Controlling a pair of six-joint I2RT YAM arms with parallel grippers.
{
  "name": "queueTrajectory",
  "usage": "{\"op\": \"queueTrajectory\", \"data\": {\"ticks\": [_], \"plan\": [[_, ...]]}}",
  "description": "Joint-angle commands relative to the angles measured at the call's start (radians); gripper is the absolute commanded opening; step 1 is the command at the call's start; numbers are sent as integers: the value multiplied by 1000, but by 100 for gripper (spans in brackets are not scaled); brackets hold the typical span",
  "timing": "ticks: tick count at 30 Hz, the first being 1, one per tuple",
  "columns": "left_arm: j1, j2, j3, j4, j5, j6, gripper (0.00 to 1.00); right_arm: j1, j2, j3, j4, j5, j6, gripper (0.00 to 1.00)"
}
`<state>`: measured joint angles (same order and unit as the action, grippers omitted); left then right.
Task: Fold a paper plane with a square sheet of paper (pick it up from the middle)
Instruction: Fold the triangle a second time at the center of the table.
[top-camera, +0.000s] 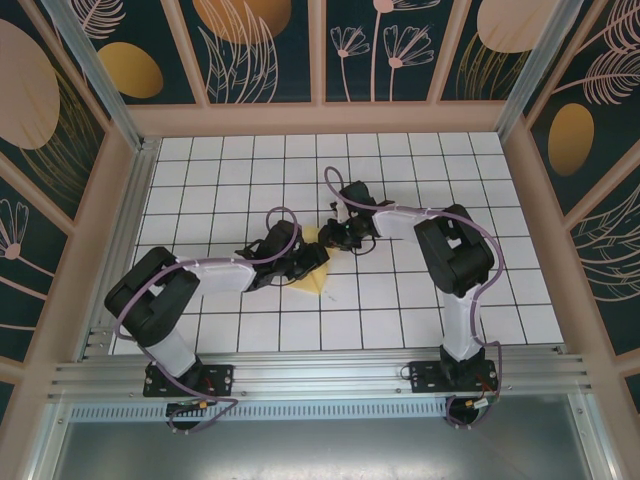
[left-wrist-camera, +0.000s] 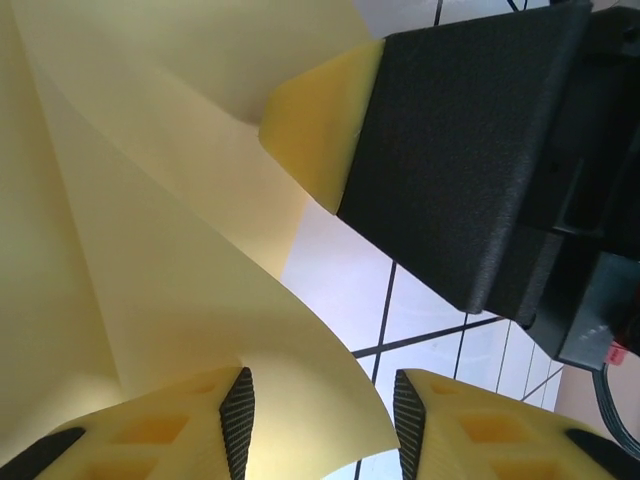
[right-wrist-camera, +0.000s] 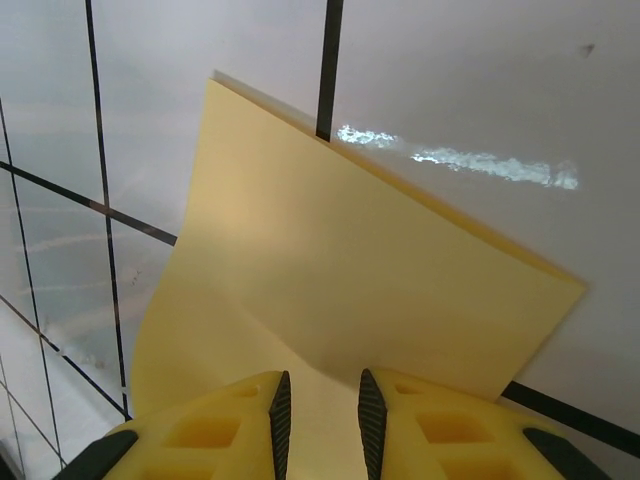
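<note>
The pale-yellow sheet of paper (top-camera: 318, 272) lies at mid-table between both arms, with folded layers and a doubled edge (right-wrist-camera: 350, 260). My left gripper (top-camera: 314, 257) is over it, open. In the left wrist view a curled flap of the paper (left-wrist-camera: 150, 250) rises between the left gripper's (left-wrist-camera: 320, 385) jaws, against the left pad and reaching across to the right one. My right gripper (top-camera: 336, 237) comes in from the right side, and one of its yellow fingertips (left-wrist-camera: 315, 120) touches the sheet. The right gripper's (right-wrist-camera: 322, 385) jaws stand a narrow gap apart, the paper showing through the gap.
The white tiled table (top-camera: 430, 190) stretches out on all sides of the paper. Pink-framed patterned walls (top-camera: 320, 115) close it in at the back and sides. A metal rail (top-camera: 320, 375) runs along the near edge by the arm bases.
</note>
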<state>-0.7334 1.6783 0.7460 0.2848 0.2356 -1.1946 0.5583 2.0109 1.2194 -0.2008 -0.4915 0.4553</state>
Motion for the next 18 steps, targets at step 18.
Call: {"op": "queueTrajectory", "data": {"ticks": [18], "plan": [[-5,29,-37,97,-24,-20,49,-35,61,-46,-11,-81,33,28]]}}
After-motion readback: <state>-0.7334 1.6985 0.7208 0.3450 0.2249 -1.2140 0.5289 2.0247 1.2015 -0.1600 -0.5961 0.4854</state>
